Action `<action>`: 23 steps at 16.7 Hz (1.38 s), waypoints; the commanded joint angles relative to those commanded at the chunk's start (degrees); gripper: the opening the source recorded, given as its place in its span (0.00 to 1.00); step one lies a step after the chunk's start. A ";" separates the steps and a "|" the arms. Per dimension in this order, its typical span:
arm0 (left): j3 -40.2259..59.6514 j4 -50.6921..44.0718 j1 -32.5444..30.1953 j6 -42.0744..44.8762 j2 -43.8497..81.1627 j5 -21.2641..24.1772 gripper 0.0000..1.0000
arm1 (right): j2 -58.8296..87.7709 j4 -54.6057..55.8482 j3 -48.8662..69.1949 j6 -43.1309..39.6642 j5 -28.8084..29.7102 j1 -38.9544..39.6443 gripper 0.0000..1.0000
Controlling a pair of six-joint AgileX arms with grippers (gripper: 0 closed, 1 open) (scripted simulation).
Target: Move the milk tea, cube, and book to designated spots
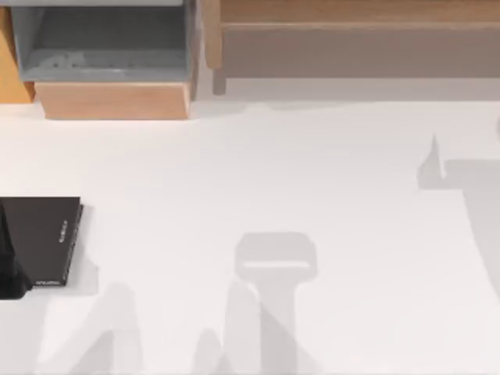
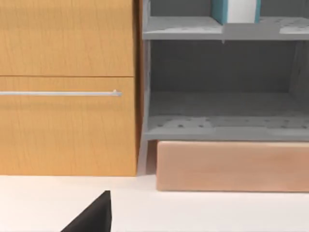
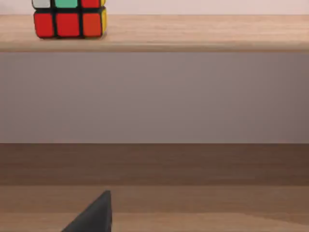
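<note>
From above, the white counter (image 1: 258, 172) carries one object: a flat black book (image 1: 41, 238) with small white spine lettering, lying at nine o'clock by the left edge. It is the task's book. A grey open shelf unit (image 1: 105, 39) on a pale wooden base stands at eleven o'clock, and a long wooden shelf (image 1: 351, 31) runs along the far edge from twelve to two o'clock.

The milk tea, a teal-and-white carton, stands upright on the upper grey shelf in the left wrist view, apparently already shelved. The cube (image 3: 69, 18), a colour puzzle with red, orange and green faces, sits on the wooden shelf top in the right wrist view, apparently placed too.

A dark fingertip of the left tool (image 2: 91, 216) and another of the right tool (image 3: 91, 215) each poke into their own wrist views. I cannot tell how far either is open, and nothing appears held.

As a judgement, the cube is light, rigid and smooth-faced, best pinched across two opposite flat faces at mid-height. The book looks stiff and heavier, its cover likely slick, so grip it across its thickness near the spine to keep the pages shut.
</note>
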 joint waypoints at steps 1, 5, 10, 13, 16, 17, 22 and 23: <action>0.00 0.00 0.00 0.00 0.00 0.00 1.00 | -6.39 -0.22 -6.11 -0.04 -1.06 -0.94 1.00; 0.00 0.00 0.00 0.00 0.00 0.00 1.00 | -27.80 -1.05 -27.10 -0.21 -5.06 -4.46 1.00; 0.00 0.00 0.00 0.00 0.00 0.00 1.00 | -41.65 -1.76 -40.72 -0.36 -8.38 -7.35 1.00; 0.00 0.00 0.00 0.00 0.00 0.00 1.00 | -43.00 -1.84 -42.04 -0.38 -8.75 -7.66 1.00; 0.00 0.00 0.00 0.00 0.00 0.00 1.00 | -43.00 -1.84 -42.04 -0.38 -8.75 -7.66 1.00; 0.00 0.00 0.00 0.00 0.00 0.00 1.00 | -43.00 -1.84 -42.04 -0.38 -8.75 -7.66 1.00; 7.22 3.79 -1.08 0.03 8.96 -0.71 1.00 | -43.00 -1.84 -42.04 -0.38 -8.75 -7.66 1.00; 9.73 5.11 -1.42 0.02 12.57 -1.00 1.00 | -43.00 -1.84 -42.04 -0.38 -8.75 -7.66 1.00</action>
